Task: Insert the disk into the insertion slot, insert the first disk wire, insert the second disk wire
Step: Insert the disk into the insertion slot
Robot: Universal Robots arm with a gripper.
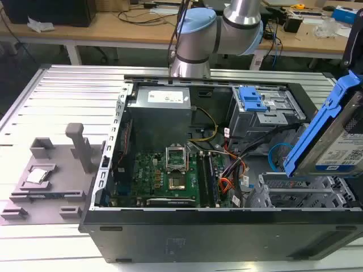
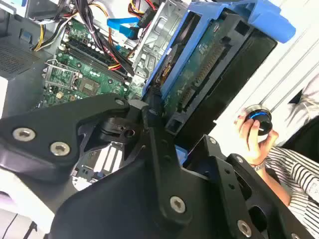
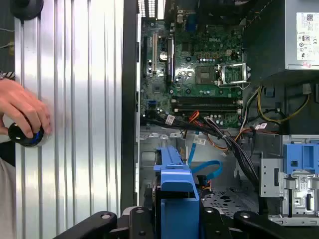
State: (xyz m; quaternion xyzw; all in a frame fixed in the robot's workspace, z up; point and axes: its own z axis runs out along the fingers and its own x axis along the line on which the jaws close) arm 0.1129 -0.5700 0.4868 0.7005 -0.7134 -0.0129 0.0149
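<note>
Jaws of the gripper (image 3: 174, 220): clamped from both sides on the disk (image 3: 174, 179), bearing on the bright blue carrier rather than on the bare metal body. Held tilted and well above the floor of the open computer case (image 1: 170, 232); white label face outward in the exterior view, green circuit-board face exposed in the second wrist view. Not yet seated: insertion slot (image 1: 295, 195) below the jaws, apart from the disk. Second disk wire (image 1: 277, 154) looped just beyond the jaws, between disk and slot; first disk wire (image 1: 243, 165) further out from the jaws, toward the motherboard (image 1: 164, 175). Neither plug seen mated to the disk; plug ends not clearly made out. Handling, by judgement only: rigid and fairly dense for its bulk, with no flex to be expected in the metal body. Some give likely in the plastic carrier rails, hence a risk of rotation in the grip if clamped off-centre. Metal faces and label presumed smooth and slippery; exposed board and connector edge presumed fragile and unfit for contact. Best hold judged to be across the carrier's side rails, squarely, as now, with pads kept off the board and the connector end left free for both plugs. Also noted: person's hand (image 3: 22, 109) on a black knob (image 3: 27, 135) on the ribbed table (image 3: 75, 74), well away from the jaws.
</note>
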